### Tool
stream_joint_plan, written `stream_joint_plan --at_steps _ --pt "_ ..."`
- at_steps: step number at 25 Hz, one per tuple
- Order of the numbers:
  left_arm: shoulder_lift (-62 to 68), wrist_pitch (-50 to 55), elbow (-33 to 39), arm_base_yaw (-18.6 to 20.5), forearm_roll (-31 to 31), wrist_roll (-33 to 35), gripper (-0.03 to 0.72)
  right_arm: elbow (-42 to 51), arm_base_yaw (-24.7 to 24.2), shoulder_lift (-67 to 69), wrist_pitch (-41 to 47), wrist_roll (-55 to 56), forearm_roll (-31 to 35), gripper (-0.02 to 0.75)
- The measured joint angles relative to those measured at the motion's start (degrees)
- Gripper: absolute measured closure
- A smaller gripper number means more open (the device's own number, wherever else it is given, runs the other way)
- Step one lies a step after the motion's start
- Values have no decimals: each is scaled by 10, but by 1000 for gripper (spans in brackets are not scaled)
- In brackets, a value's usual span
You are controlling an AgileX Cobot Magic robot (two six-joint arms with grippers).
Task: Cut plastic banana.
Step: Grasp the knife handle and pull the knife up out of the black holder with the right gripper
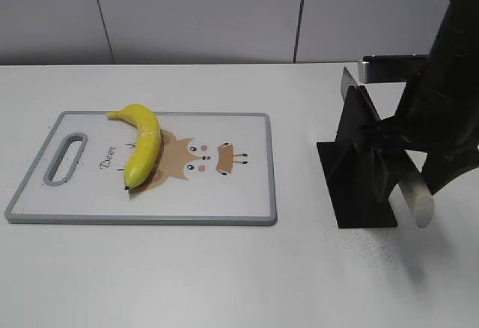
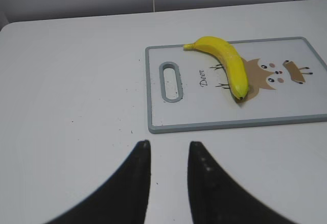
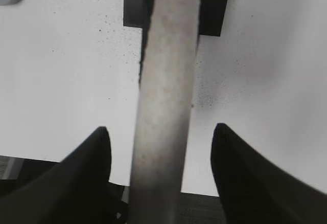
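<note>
White worktop [image 1: 224, 275] fills the exterior view, with a pale panelled wall behind it. At about 9 o'clock from the centre lies a flat white cutting board [image 1: 224, 201] with a grey rim, a slot handle at its left end, and a cartoon deer printed on it beside the word "Deer". The plastic banana [image 1: 142, 142] rests on this board, left of the middle, bright glossy yellow and curved. Its short stem points toward 11 o'clock and its dark tip toward 6 o'clock, partly covering the deer drawing.

At 3 o'clock stands a black knife stand [image 1: 358, 182] on a flat black base, well apart from the board. A pale grey cylindrical handle [image 1: 413, 193] slants out of it toward 5 o'clock. The dark right arm comes down from the upper right corner over this stand.

From the right wrist view, the right end effector [image 3: 161, 134] is spread wide, one dark finger on each side of the handle [image 3: 166, 91]. Clear gaps show between the fingers and the handle, so it grips nothing.

From the left wrist view, the left end effector [image 2: 168, 150] hovers above bare worktop with its two dark curved fingers a little apart and nothing between them. The board [image 2: 225, 119] lies toward 1 o'clock from it, and the banana [image 2: 227, 63] sits on the board's far half. This arm does not appear in the exterior view.
</note>
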Motion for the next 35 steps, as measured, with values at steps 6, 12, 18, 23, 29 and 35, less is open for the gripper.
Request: stream_joint_plan --at_steps 6,12,18,23,29,35 --pt "0 0 0 0 0 0 448 0 0 11 -11 19 1 296" --pt "0 0 0 0 0 0 448 0 0 11 -11 22 1 312" --pt "0 0 0 0 0 0 448 0 0 11 8 39 2 428" --pt "0 0 0 0 0 0 448 0 0 11 10 44 5 556" --pt "0 0 0 0 0 0 448 0 1 11 10 44 5 557" --pt "0 0 0 0 0 0 448 0 1 11 10 44 5 557"
